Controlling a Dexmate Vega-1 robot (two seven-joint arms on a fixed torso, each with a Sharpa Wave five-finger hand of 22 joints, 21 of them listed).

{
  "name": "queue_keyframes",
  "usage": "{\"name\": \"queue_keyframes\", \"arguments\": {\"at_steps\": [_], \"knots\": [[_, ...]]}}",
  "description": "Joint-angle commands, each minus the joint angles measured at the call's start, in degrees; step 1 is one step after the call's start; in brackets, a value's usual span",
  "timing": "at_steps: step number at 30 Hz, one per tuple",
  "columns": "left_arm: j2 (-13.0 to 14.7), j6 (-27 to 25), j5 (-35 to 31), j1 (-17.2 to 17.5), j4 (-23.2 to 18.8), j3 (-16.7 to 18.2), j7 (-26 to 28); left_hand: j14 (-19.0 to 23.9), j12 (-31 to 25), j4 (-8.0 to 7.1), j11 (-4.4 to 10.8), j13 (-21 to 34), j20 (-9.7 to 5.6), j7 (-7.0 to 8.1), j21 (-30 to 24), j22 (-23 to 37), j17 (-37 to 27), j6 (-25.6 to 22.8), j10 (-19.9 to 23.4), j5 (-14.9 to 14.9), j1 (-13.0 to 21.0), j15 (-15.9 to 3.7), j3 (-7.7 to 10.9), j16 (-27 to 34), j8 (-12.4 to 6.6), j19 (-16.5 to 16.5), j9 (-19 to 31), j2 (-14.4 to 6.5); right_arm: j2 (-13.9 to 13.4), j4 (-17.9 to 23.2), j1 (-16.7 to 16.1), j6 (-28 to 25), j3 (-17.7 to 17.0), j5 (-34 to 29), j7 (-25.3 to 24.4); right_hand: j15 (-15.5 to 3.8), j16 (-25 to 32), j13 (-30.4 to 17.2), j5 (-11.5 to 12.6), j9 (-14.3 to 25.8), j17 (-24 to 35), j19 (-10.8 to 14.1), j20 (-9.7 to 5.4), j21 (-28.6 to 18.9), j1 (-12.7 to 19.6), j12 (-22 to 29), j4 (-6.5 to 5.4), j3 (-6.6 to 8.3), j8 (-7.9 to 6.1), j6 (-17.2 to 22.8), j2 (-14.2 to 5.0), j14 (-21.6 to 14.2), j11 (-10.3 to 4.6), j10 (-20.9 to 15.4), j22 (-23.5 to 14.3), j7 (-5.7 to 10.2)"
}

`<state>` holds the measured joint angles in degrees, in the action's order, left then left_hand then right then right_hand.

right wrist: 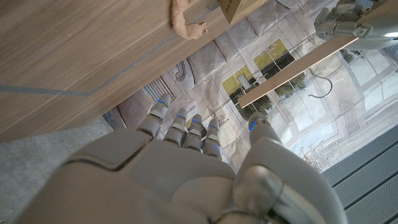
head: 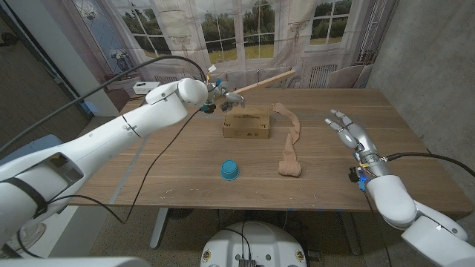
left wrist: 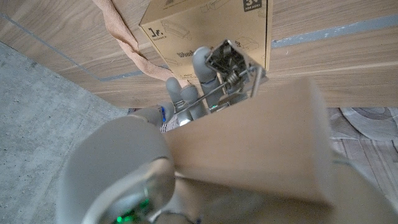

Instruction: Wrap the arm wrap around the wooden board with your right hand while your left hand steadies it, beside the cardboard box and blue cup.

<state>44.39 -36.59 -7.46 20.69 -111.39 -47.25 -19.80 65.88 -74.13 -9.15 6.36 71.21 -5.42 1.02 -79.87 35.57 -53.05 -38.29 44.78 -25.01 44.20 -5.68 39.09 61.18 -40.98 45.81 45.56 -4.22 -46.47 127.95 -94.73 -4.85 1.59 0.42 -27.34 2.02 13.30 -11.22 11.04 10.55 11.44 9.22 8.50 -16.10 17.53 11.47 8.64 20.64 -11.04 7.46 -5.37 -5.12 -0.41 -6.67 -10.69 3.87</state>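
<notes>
We see the left hand [head: 217,99] gripping the wooden board [head: 266,79] aloft at upper centre, above the cardboard box [head: 246,124]. The arm wrap [head: 289,144] lies right of the box; the blue cup [head: 229,170] sits below. The right hand [head: 346,130] hovers empty, fingers spread.

The left hand [left wrist: 205,93] grips the wooden board [left wrist: 261,146], which fills the near foreground as a blurred pale slab. Its fingers [left wrist: 202,62] reach toward the cardboard box [left wrist: 211,25] on the tabletop [left wrist: 323,43]. The tan arm wrap [left wrist: 127,43] lies on the tabletop just beside the box.
</notes>
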Motion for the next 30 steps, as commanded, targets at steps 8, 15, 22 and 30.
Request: {"name": "queue_keyframes", "arguments": {"at_steps": [8, 15, 22, 30], "knots": [[-0.62, 4.21, 2.76, -1.73, 3.48, 1.12, -5.34, 5.77, -16.25, 0.1, -0.07, 0.3, -4.51, -0.22, -2.93, -0.28, -17.36, -0.85, 0.72, -0.86, -0.19, -6.1, 0.36, 1.86, 0.36, -0.2, -1.2, 0.26, -3.25, 7.87, 2.71, -17.53, 6.98, -8.82, 2.16, -0.29, -0.17, -0.03, 0.21, 0.1, 0.08, 0.42, 0.08, 0.16, 0.85, -0.08, 0.61, 0.17, 0.17, -0.49, 0.27, -0.18, -0.09, 0.35, -0.05, 0.08], [-0.41, 4.87, 3.56, -1.86, 4.0, 1.39, -6.4, 5.72, -16.25, 0.12, 0.04, 0.3, -4.46, -0.33, -3.21, -0.32, -17.34, -0.87, 0.75, -1.03, -0.21, -6.1, 0.39, 2.17, 0.38, -0.26, -1.4, 0.23, -4.1, 9.57, 4.43, -22.0, 9.82, -11.01, 3.07, -0.53, -0.25, -0.05, 0.2, 0.11, 0.06, 0.4, 0.09, 0.25, 1.05, -0.13, 0.66, 0.19, 0.21, -0.7, 0.38, -0.12, -0.09, 0.49, -0.05, 0.07], [-0.45, 5.77, 4.54, -2.47, 5.01, 1.44, -7.91, 5.64, -16.26, 0.14, 0.0, 0.3, -4.52, -0.49, -3.42, -0.5, -17.33, -0.86, 0.86, -1.2, -0.23, -6.11, 0.43, 2.48, 0.28, -0.3, -1.38, 0.13, -4.87, 11.56, 6.39, -27.26, 13.41, -13.78, 4.24, -0.69, -0.31, -0.07, 0.21, 0.13, 0.05, 0.45, 0.0, 0.31, 1.25, -0.18, 0.66, 0.23, 0.27, -0.99, 0.39, -0.06, -0.14, 0.64, -0.05, 0.18], [-0.66, 6.3, 6.05, -3.38, 6.09, 1.38, -10.13, 5.57, -16.27, 0.17, -0.05, 0.3, -4.51, -0.66, -3.77, -0.62, -17.3, -0.81, 0.97, -1.37, -0.24, -6.11, 0.48, 2.87, 0.15, -0.4, -1.34, -0.05, -5.94, 13.85, 8.48, -32.37, 17.41, -17.62, 5.6, -1.03, -0.35, -0.08, 0.23, 0.15, 0.05, 0.52, -0.06, 0.37, 1.47, -0.19, 0.64, 0.3, 0.29, -1.19, 0.34, -0.07, -0.15, 0.73, -0.05, 0.29]]}}
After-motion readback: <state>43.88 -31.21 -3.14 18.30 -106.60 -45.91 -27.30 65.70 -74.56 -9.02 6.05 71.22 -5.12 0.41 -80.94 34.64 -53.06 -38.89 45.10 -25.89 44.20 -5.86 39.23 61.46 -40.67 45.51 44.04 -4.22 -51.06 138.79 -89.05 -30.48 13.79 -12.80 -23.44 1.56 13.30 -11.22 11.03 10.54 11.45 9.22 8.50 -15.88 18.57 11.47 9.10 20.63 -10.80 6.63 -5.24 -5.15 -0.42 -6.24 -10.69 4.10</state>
